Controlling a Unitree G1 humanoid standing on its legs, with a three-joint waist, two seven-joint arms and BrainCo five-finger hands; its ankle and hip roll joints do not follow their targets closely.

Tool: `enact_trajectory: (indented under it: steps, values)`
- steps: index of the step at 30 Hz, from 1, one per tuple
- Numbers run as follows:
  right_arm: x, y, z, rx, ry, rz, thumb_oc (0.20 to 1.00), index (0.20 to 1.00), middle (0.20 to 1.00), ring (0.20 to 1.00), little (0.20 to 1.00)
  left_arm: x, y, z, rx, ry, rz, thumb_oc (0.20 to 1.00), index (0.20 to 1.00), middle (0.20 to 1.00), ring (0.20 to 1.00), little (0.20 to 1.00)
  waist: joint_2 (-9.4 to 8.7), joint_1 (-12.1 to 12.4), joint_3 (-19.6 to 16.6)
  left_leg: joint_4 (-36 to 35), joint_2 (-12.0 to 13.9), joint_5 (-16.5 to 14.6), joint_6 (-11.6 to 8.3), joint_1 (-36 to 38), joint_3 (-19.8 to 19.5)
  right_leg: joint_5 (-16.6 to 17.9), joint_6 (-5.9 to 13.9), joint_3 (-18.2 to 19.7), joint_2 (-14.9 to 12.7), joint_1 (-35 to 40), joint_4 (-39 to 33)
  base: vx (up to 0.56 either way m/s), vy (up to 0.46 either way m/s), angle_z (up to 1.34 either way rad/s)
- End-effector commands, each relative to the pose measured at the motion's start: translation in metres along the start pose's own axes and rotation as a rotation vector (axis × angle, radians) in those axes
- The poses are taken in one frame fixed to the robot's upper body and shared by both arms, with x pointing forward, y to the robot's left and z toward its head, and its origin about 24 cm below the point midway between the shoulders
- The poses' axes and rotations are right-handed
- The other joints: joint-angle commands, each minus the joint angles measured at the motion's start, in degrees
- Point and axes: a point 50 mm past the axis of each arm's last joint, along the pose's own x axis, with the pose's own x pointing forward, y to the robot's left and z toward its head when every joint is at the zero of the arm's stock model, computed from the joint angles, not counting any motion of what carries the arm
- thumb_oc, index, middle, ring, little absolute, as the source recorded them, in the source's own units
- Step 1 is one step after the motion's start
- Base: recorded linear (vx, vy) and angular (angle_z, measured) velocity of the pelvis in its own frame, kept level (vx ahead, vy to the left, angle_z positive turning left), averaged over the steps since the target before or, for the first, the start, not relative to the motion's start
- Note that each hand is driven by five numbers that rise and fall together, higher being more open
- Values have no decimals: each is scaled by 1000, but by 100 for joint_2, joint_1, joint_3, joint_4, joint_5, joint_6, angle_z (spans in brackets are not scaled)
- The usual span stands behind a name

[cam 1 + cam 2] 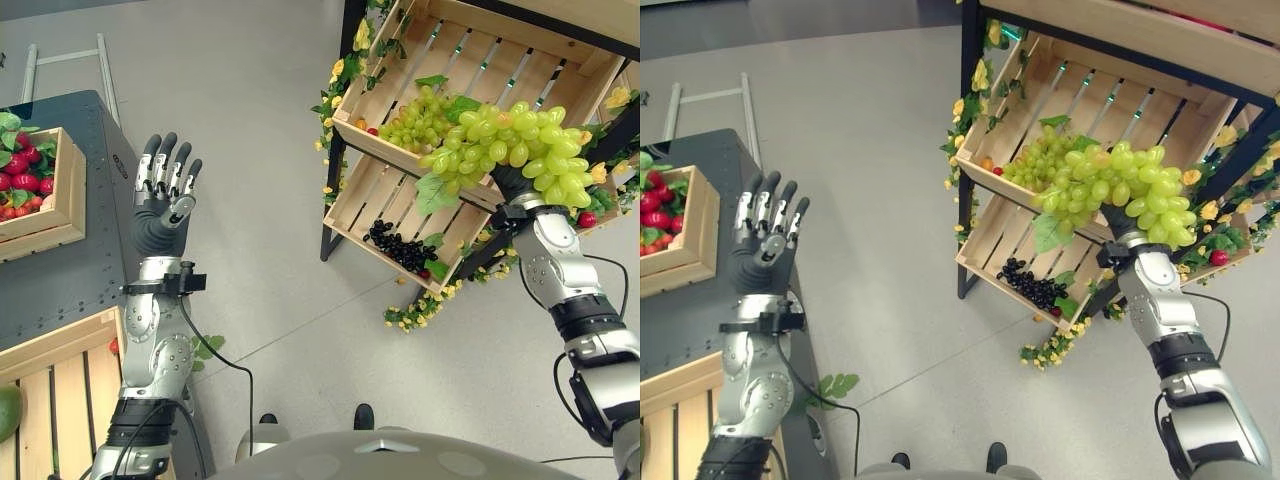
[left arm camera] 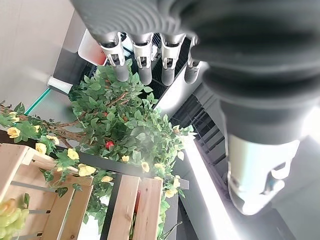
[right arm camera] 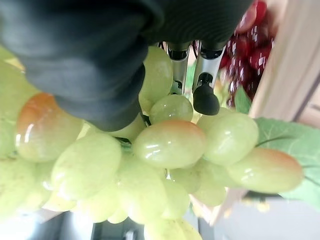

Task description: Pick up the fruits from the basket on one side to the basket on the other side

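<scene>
No writing was readable. Right hand (image 3: 200, 75) gripped a plump green grape bunch (image 1: 520, 145), leaf attached, at the upper right before the wooden crate (image 1: 470, 60). Left hand (image 1: 165, 190) hung open, centre-left.

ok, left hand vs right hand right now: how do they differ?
The left hand is raised beside the dark table, fingers straight, holding nothing. The right hand is up at the wooden shelf crates, buried in a green grape bunch that it lifts; its fingers are mostly hidden. Both wear dark ribbed covers.
</scene>
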Motion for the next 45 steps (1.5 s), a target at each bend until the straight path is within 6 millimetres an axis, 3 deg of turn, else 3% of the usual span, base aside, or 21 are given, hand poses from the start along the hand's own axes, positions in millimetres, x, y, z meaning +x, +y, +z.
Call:
enact_trajectory:
  steps: [1,11,18,26,43,44,45]
  values:
    - [31,-1,81,-43,-280,-22,200,200,200,200,200,9,-15,21,14,-62,-144,1000,1000,1000,1000,1000,-297,56,3,-47,-227,229,41,-226,-185,-381,215,-185,-46,346,223,0,0,0]
    - [51,-29,110,-166,-249,-188,200,200,200,200,200,10,-17,22,6,-43,-182,1000,1000,1000,1000,1000,-230,105,71,-57,-219,308,-4,-331,-267,-347,220,-264,-44,282,195,-24,-2,5]
    - [59,-42,143,-260,-259,-268,200,200,200,200,200,11,-20,22,-1,-32,-211,1000,1000,1000,1000,1000,-206,150,209,-46,-218,387,-43,-494,-311,-297,231,-315,-40,143,192,-37,-2,6]
    - [65,-47,145,-370,-185,-324,200,200,200,200,200,14,-25,25,-10,-44,-239,1000,1000,1000,1000,1000,-173,190,349,-54,-192,414,-74,-664,-343,-284,229,-288,-3,-91,206,-37,-4,-1]
    - [70,-41,122,-592,-53,-316,200,200,200,200,200,13,-28,24,-27,-59,-227,1000,1000,1000,1000,1000,-171,152,483,-63,-130,450,-92,-726,-267,-232,198,-192,75,-201,149,-5,1,0]
    - [70,-40,121,-597,-46,-319,824,824,824,824,824,13,-28,24,-29,-57,-224,1000,1000,1000,1000,1000,-171,151,485,-66,-131,447,-94,-715,-261,-231,199,-189,77,-190,141,1,15,-4]
    - [71,-40,121,-602,-45,-320,1000,1000,1000,1000,1000,13,-29,24,-31,-57,-225,1000,1000,1000,1000,1000,-171,151,489,-66,-133,445,-92,-711,-262,-231,198,-189,77,-184,135,1,15,-4]
